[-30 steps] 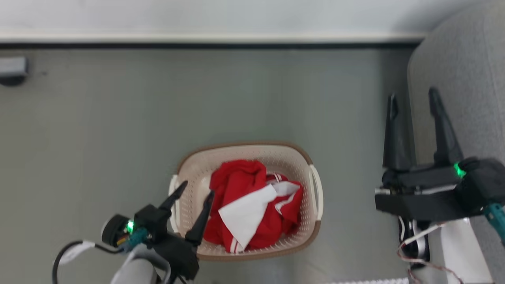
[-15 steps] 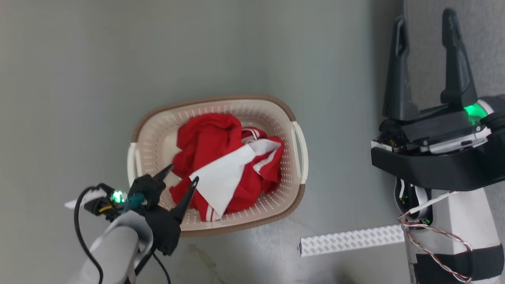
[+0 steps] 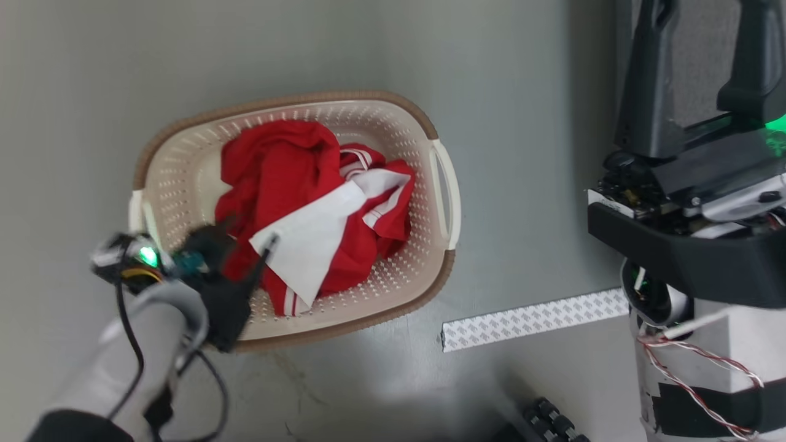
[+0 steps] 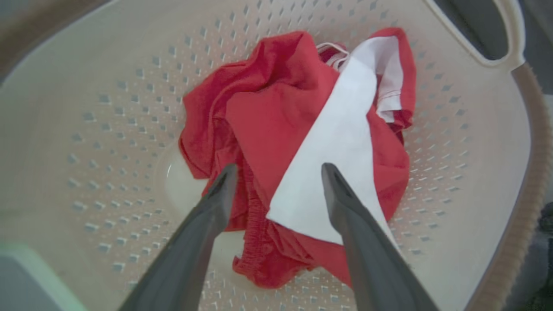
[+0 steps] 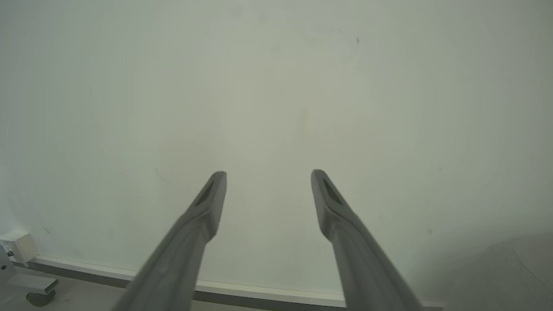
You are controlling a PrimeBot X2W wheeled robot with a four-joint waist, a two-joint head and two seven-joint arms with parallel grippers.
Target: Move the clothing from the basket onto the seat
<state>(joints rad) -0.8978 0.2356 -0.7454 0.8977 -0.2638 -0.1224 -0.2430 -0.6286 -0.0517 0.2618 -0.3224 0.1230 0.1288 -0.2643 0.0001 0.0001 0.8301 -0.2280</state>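
Smooth grey floor [image 3: 307, 49] | perforated cream basket [image 3: 178, 196] | crumpled red-white clothing [image 3: 276, 166] | left hand [image 4: 278, 169] wide | right hand [image 5: 268, 172] wide

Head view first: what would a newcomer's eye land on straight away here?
The bright red and white clothing heaped in the cream basket on the grey floor, centre left. The left gripper hangs open over the heap, while the right gripper, also open, looms large at the right edge.
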